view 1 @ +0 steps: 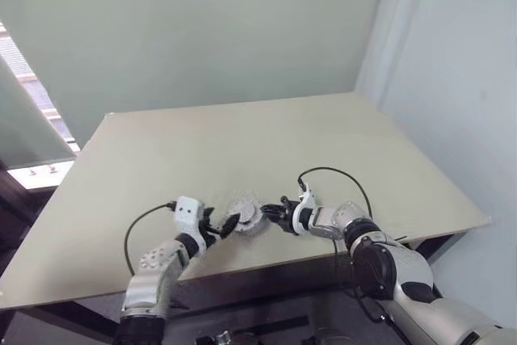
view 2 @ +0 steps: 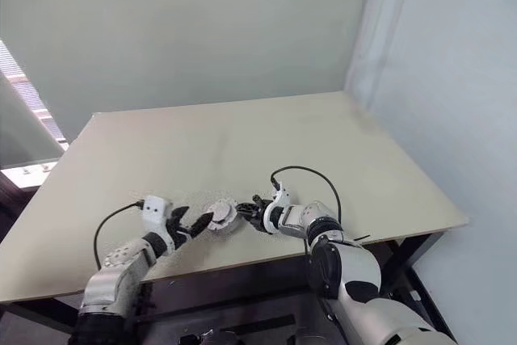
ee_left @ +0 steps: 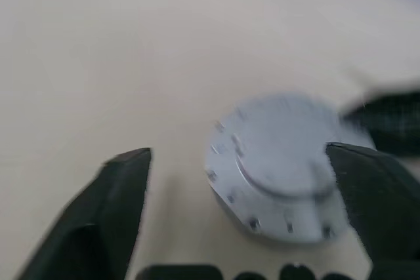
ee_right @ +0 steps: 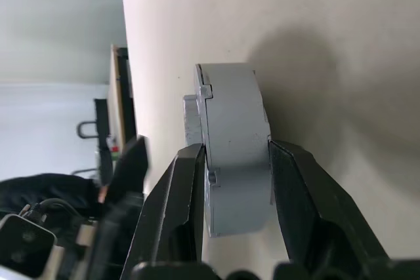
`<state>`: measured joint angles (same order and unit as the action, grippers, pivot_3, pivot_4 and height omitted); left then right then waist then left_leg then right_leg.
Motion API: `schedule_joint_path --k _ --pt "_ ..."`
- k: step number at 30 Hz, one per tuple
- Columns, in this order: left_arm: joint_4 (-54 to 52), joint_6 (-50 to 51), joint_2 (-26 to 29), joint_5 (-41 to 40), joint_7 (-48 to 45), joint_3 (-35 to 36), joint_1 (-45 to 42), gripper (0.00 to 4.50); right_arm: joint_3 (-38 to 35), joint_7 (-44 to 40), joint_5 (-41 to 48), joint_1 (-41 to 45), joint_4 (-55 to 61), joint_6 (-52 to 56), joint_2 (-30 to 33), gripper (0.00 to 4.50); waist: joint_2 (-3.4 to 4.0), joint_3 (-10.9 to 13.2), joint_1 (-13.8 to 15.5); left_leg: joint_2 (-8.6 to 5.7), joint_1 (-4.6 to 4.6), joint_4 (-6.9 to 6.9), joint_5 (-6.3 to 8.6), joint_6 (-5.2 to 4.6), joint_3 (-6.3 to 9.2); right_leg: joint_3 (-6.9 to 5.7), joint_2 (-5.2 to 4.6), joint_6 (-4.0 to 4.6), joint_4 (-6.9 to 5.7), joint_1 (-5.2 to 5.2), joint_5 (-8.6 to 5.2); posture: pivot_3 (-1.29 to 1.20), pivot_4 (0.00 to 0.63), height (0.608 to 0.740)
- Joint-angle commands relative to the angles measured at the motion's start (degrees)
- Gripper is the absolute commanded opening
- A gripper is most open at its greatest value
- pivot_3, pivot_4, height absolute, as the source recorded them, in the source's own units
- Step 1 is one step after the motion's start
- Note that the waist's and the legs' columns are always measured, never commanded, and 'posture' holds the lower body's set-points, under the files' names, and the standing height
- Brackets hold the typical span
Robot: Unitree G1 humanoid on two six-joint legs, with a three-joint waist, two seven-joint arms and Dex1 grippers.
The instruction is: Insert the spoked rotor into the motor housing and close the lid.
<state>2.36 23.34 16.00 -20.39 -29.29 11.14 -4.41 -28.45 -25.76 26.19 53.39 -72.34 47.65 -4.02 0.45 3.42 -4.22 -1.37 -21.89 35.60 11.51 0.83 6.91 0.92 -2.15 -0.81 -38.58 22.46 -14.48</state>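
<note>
The grey round motor housing (view 1: 245,217) is held up over the table near its front edge, with its lid (ee_left: 289,155) side tilted. The spoked rotor is hidden. My left gripper (view 1: 222,224) is open just left of the housing, its black fingers (ee_left: 125,188) spread wide on either side of it without touching. From the right, my right gripper (view 1: 271,216) is shut on the motor housing (ee_right: 233,136), with one finger (ee_right: 180,195) on the lid side and the other against the base.
The beige table (view 1: 242,143) stretches far behind the housing. Its front edge (view 1: 266,260) runs just below both grippers. A black cable (view 1: 335,171) loops above my right wrist. A white wall stands at the right and a window at the left.
</note>
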Motion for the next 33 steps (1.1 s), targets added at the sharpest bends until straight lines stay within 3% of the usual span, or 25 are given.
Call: schedule_joint_path --k 1,10,33 --pt "-6.79 4.66 -0.58 -9.02 1.13 6.65 1.51 4.5 -0.61 -1.35 2.06 -0.44 1.64 1.81 -0.72 1.21 0.0 0.01 -0.39 0.01 -0.01 -0.02 0.0 0.0 -0.01 0.01 0.0 0.0 0.0 0.02 0.0 0.0 0.0 0.74" --pt "-10.83 10.68 -2.2 -19.13 4.77 12.46 4.79 4.5 -2.73 -2.06 5.46 -2.41 2.99 2.93 -2.41 1.21 -0.08 0.04 -0.67 0.02 -0.03 -0.04 0.0 0.0 0.0 -0.01 0.01 0.01 0.11 0.0 -0.01 0.0 0.0 0.74" --pt "-12.06 11.91 -2.38 -19.59 8.24 10.07 7.38 4.5 -2.09 -2.42 5.72 -3.58 4.78 3.5 -2.95 1.21 -0.13 0.05 -1.3 0.03 -0.13 -0.4 0.01 0.01 0.01 0.01 0.03 0.01 0.68 -0.01 0.02 0.0 0.0 0.74"
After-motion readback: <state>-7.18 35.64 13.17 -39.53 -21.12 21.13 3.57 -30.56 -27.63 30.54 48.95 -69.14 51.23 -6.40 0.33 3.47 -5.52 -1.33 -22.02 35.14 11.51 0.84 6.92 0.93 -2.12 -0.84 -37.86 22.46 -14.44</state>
